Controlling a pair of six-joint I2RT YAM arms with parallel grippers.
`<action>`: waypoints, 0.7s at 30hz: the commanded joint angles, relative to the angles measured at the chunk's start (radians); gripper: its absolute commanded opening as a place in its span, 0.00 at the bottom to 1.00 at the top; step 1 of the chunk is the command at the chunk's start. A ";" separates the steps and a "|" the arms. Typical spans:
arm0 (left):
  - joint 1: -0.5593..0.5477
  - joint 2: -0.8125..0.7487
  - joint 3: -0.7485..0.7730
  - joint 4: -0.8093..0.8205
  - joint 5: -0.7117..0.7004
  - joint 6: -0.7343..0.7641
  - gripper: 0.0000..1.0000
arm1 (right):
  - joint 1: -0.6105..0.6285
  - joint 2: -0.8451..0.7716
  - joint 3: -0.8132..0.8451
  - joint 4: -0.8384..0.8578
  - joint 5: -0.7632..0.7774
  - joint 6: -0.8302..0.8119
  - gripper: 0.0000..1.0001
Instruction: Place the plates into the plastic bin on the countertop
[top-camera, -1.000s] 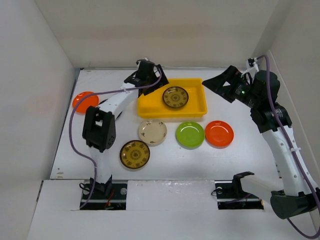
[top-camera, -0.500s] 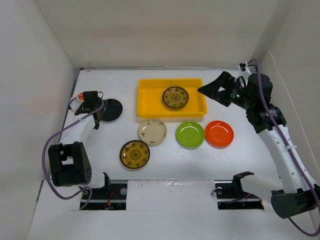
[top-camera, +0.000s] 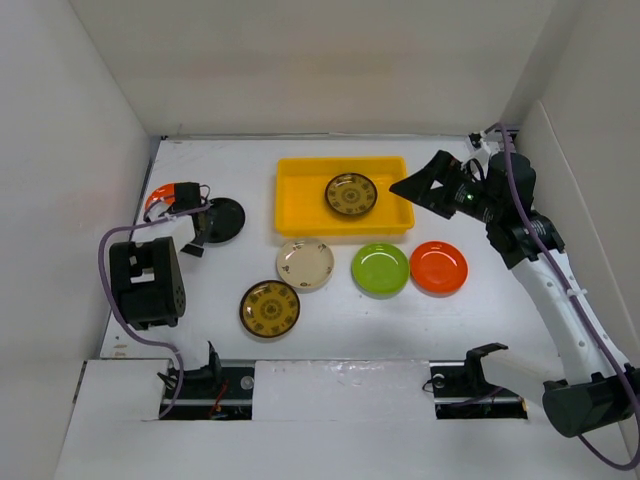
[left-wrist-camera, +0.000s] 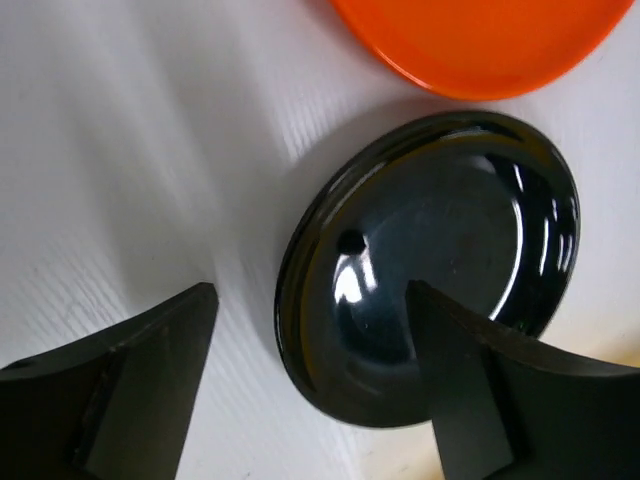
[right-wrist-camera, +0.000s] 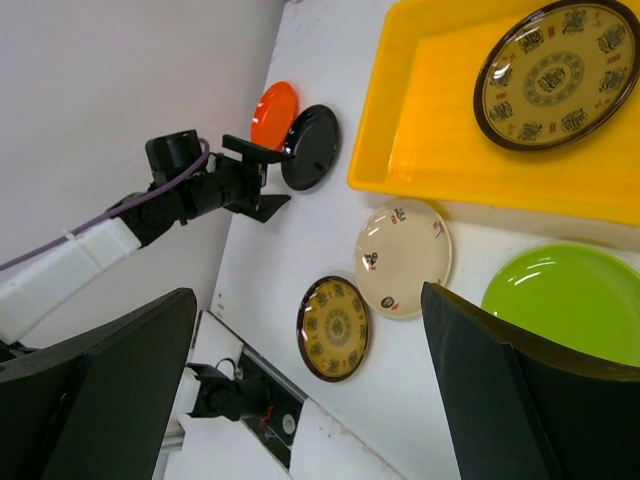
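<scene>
Seven plates in sight, in five kinds

Two orange: the right orange plate (top-camera: 438, 267) and the left orange plate (left-wrist-camera: 480, 40)

Two brown-gold patterned: the binned patterned plate (top-camera: 351, 194) and the loose patterned plate (top-camera: 270, 309)

One black plate (top-camera: 228, 216), one cream plate (top-camera: 305, 264), one green plate (top-camera: 380, 268)

One yellow bin (top-camera: 300, 205), with one plate in it; the other six plates lie on the one white tabletop (top-camera: 450, 320)

Two arms, the left arm (top-camera: 145, 280) and the right arm (top-camera: 560, 290); one claw on each, the left claw (left-wrist-camera: 310, 290) and the right claw (right-wrist-camera: 308, 292), so two claws; two fingers to a claw, four fingers together
</scene>
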 joint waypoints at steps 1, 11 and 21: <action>0.002 0.057 0.023 0.025 0.020 0.000 0.72 | 0.007 -0.024 -0.003 0.054 -0.018 -0.013 1.00; 0.002 0.091 0.000 0.070 0.069 0.020 0.15 | 0.007 -0.034 0.016 0.054 -0.018 -0.013 0.99; -0.059 -0.104 0.094 0.116 0.115 0.116 0.00 | 0.007 -0.034 0.036 0.025 0.000 -0.013 0.99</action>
